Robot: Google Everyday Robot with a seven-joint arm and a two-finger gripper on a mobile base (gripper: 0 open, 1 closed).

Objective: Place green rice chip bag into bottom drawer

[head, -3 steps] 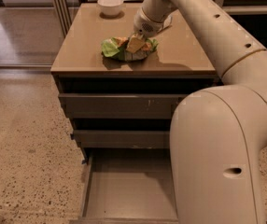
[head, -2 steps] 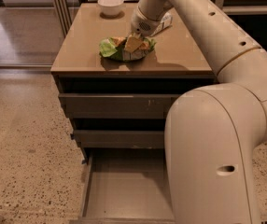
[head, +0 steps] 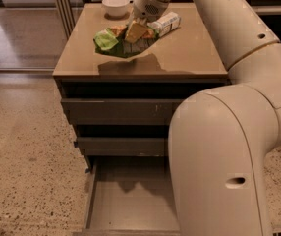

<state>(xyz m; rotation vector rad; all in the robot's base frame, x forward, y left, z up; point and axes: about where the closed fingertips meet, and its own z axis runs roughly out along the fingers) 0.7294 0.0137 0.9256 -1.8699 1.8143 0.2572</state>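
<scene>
The camera view shows one green rice chip bag, one white bottle, one small white bowl and three drawers in a grey-brown cabinet. There is also a single cream robot arm.

The hand is over the far middle of the surface. It is pinching the bag at the bag's right part, among the orange-yellow and white patches. The crumpled green end sticks out to the left, and the bag throws a dark shadow on the surface on its near side. The bottle lies on its side just right of the hand, and I cannot tell whether it touches the bag. The bowl stands at the far edge, left of the hand and apart from the bag.

The bottle has a label, but none of its writing can be read. No words can be made out in the bag's print either.

The top drawer and the middle drawer are pushed in. The bottom drawer is pulled out towards the near side and shows a flat plain floor and low walls. The bulky lower part of the arm hides the right side of all three drawers.

The surface is a smooth tan top. The floor around the cabinet is beige and speckled. At the far left pale vertical posts rise beside a smoother stretch of floor.
</scene>
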